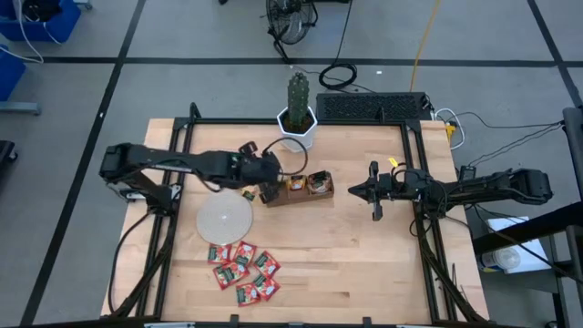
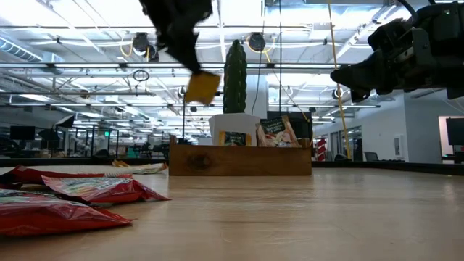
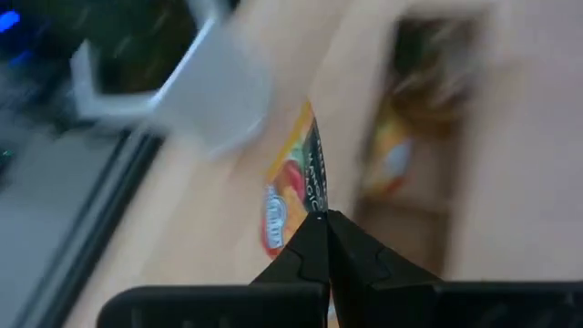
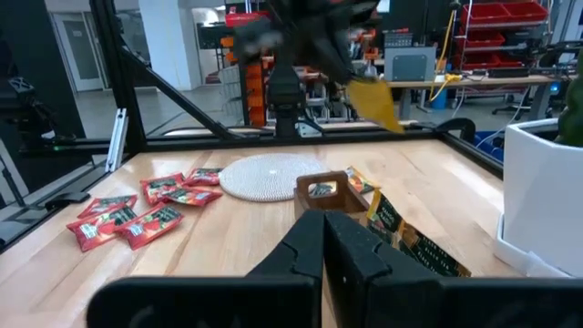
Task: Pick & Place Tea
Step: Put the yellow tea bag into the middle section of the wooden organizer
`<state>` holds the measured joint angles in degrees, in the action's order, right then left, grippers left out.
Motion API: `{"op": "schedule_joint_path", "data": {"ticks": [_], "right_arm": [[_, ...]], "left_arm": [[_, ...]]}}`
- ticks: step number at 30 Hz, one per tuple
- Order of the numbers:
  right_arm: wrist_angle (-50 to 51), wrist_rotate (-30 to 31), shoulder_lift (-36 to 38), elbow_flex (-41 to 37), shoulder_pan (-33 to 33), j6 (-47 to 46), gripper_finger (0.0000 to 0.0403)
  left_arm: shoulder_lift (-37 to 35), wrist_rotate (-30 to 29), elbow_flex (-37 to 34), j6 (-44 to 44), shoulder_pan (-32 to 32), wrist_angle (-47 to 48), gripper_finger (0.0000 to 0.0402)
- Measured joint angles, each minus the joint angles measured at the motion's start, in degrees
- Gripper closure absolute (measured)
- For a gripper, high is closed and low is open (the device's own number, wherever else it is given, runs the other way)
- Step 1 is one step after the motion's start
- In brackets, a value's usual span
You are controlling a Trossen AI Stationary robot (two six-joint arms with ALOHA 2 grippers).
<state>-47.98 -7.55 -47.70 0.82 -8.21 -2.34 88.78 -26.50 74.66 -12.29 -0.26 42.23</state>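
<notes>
1. The surface is a pale wooden table top (image 1: 364, 255) inside a black frame, standing on a grey floor marked with dark lines. On it are a brown wooden tray (image 1: 301, 193), a round pale grey disc (image 1: 224, 220) and a white pot holding a cactus (image 1: 298, 102), with a black perforated object beyond the far edge.
2. The left gripper (image 1: 268, 188) hangs above the tray's left end, its jaws clamped together on an orange-yellow sachet (image 2: 201, 88) that dangles below the fingertips, clear of the wood.
3. A cluster of red sachets (image 1: 244, 269) lies flat on the table on the near side of those jaws, past the disc and well apart from the tray. More sachets stand upright in the tray's compartments, just beside the held one.
4. The right gripper (image 1: 373, 192) waits in the air to the right of the tray, apart from it, with its jaws together and nothing between them.
5. The low view shows the room: a large hall with bright ceiling lights, beams and hanging cables. It also shows the held sachet raised above the tray's rim, which the overhead picture does not make plain.
6. The left wrist view shows the printing on the clamped sachet, but everything beyond it is blurred.
7. The right wrist view looks across the tray to the disc and red sachets, with shelving and red bins beyond the table.
</notes>
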Motion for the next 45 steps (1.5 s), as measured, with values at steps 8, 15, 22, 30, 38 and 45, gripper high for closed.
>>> {"op": "schedule_joint_path", "data": {"ticks": [8,15,22,30,38,45], "right_arm": [[0.1,0.0,0.0,0.0,0.0,0.0,0.0403],[-0.1,0.0,0.0,0.0,0.0,0.0,0.0403],[0.2,0.0,-0.1,0.0,0.0,0.0,0.0403],[0.2,0.0,-0.1,0.0,0.0,0.0,0.0403],[-0.2,0.0,-0.1,0.0,0.0,0.0,0.0403],[0.2,0.0,-0.1,0.0,0.0,0.0,0.0403]], "left_arm": [[-0.5,22.7,-9.1,5.8,2.2,-23.9,0.0401],[-0.4,32.2,-19.3,3.1,6.5,-37.9,0.0401],[-0.3,35.3,-24.0,1.6,10.3,-43.2,0.0401],[3.5,38.6,-24.9,1.3,12.4,-47.5,0.0401],[8.7,40.5,-24.8,-0.9,14.3,-50.5,0.0401],[7.9,36.8,-24.7,-0.9,14.5,-50.9,0.0401]]}}
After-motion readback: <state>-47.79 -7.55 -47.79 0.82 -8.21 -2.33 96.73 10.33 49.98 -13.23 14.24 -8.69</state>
